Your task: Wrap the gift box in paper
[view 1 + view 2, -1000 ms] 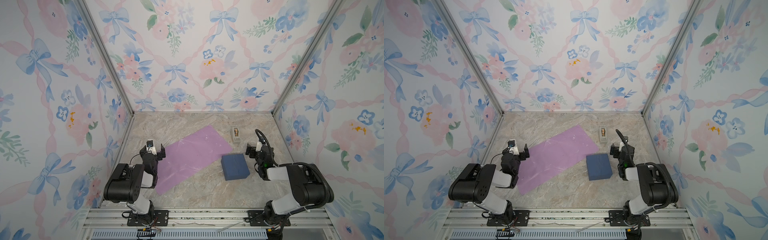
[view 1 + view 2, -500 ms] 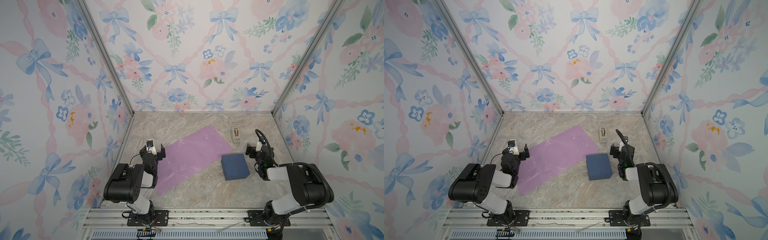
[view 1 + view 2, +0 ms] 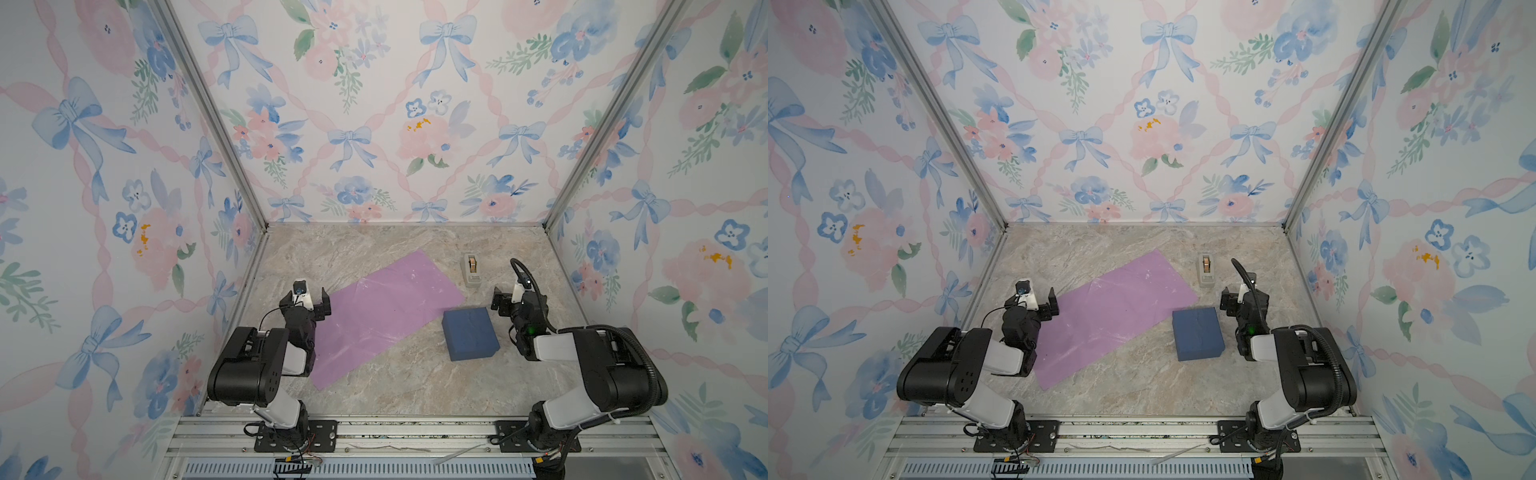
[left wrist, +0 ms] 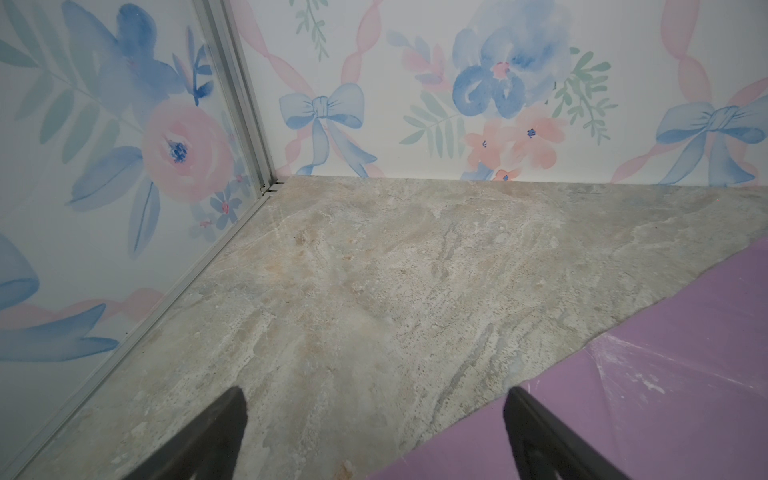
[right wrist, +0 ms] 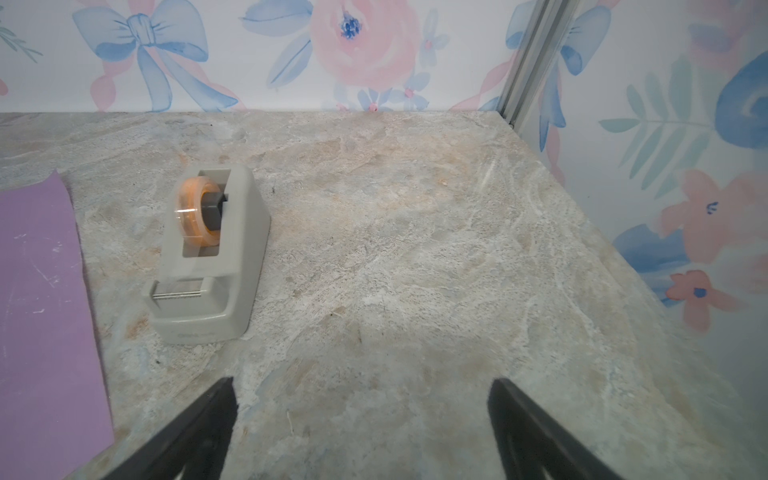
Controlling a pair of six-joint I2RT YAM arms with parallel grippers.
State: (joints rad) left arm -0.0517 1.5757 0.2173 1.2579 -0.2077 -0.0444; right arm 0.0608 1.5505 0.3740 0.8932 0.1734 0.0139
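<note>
Both end effectors spread apart, empty.
The gift box [image 3: 469, 334] lies just beside the right end effector [image 3: 517, 297]; the paper [image 3: 386, 311] edge is by the left end effector [image 3: 306, 297].

Shows a grey tape dispenser [image 3: 472, 270] standing upright on the marbled surface [image 3: 365, 245], toward its back right, holding an amber roll [image 5: 189, 216]. Shows walls [image 3: 374, 124] papered with blue bows and pink flowers, and aluminium rails [image 3: 395, 432] along the front.
</note>
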